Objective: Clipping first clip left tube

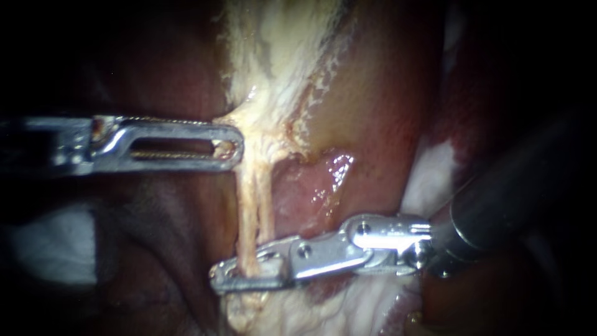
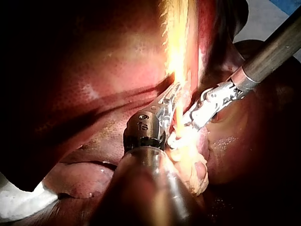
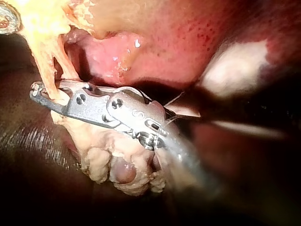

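Dark red liver (image 1: 379,106) is glistening behind everything, with a white cloth (image 1: 50,242) lying off in the shadows on the left of the endoscope view. A strip of pale tissue (image 1: 273,74) is running down the middle and narrowing into two thin strands side by side.

My left instrument (image 1: 231,146) is reaching in level from the left, its long slotted jaws clenched on the pale tissue just where the strands begin, holding it taut.

Lower down, the right instrument (image 1: 239,277) is coming in from the right. Its short jaws are pinching the left tube (image 1: 247,218) from both sides, near the strand's lower end. The right tube (image 1: 266,205) is running just beside it and disappearing behind the upper jaw.

In the right wrist view, a lumpy yellowish clump of fat (image 3: 117,165) is hanging under that instrument.
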Controlling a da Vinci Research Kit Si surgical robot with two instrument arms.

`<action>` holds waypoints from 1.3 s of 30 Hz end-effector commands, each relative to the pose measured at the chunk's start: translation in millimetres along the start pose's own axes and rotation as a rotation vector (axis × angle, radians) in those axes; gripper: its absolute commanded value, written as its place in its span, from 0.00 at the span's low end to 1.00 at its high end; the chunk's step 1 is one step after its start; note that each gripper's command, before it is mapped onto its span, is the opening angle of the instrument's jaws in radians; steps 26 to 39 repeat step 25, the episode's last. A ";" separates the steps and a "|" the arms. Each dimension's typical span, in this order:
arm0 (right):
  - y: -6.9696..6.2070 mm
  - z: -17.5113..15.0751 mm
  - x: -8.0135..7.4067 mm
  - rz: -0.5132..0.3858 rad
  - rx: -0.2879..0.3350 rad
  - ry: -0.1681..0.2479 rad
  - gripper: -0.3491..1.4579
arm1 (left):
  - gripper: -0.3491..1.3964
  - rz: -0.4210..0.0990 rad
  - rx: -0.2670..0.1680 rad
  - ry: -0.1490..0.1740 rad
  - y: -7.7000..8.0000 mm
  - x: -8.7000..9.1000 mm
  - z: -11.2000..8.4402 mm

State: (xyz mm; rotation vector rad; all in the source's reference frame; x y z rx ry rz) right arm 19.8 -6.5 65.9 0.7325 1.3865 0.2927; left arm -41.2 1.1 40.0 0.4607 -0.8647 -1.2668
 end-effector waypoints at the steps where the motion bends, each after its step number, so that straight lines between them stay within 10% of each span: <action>1: -0.1 0.1 -0.1 0.010 -0.002 0.001 0.00 | 0.00 0.000 0.001 0.000 0.0 0.0 0.0; 39: 0.1 -0.3 -0.6 0.069 0.002 0.002 0.00 | 0.00 0.000 0.001 0.000 0.0 0.0 -0.1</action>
